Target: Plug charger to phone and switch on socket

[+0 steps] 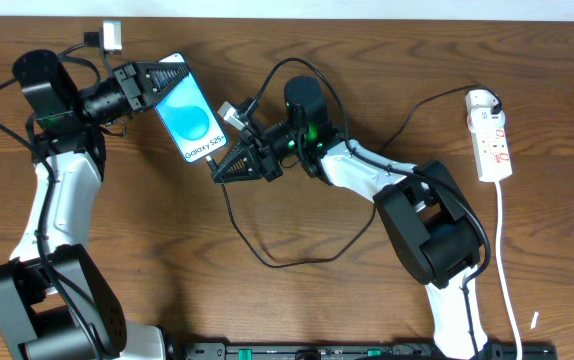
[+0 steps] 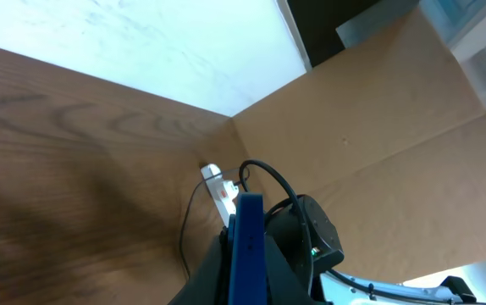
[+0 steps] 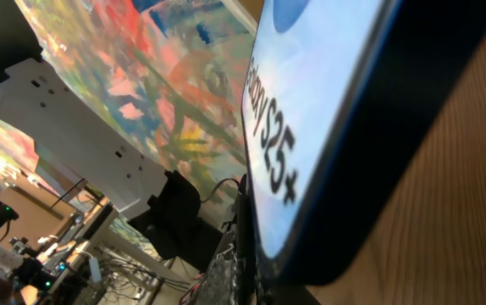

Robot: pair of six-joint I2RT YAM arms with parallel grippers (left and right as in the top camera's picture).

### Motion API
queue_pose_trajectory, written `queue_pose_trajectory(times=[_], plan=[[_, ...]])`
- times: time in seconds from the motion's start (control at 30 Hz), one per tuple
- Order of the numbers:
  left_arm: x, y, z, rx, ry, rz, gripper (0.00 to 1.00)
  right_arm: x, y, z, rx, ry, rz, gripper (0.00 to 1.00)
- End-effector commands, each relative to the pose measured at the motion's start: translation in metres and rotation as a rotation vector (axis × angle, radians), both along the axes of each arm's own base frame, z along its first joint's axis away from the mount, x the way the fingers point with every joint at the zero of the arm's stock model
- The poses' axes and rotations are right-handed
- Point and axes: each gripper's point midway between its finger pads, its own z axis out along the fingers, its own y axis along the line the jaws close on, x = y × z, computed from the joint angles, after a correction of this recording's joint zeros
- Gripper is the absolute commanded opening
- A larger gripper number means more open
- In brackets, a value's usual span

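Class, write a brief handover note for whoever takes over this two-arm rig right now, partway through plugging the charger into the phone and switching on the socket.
Left end effector: shut on the phone, gripping the end away from the black text.
Right end effector: shut on the charger near its free end, right at the phone's text end. The plug tip is hidden.
Socket: lying far out to the right, with neither arm near it.
Done: phone and charger are both gripped and the plug end is at the phone.
Left: check or finish seating the plug, which cannot be told from here, then switch on the socket.
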Motion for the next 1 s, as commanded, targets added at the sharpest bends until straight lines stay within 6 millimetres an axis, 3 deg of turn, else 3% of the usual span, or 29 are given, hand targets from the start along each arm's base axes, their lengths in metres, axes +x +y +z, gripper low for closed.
queue_pose_trajectory(times=[0.0, 0.77, 0.97], plan=[[-0.007, -0.002, 0.008, 0.013, -0.045, -0.026, 0.08, 0.004, -0.001, 0.006, 0.009, -0.012, -0.004, 0.01], [-0.014, -0.006, 0.009, 0.004, -0.047, -0.074, 0.07, 0.004, -0.001, 0.006, 0.010, -0.015, -0.005, 0.01], [-0.016, -0.016, 0.009, 0.005, -0.050, -0.097, 0.07, 0.004, -0.001, 0.006, 0.010, -0.015, -0.004, 0.01]])
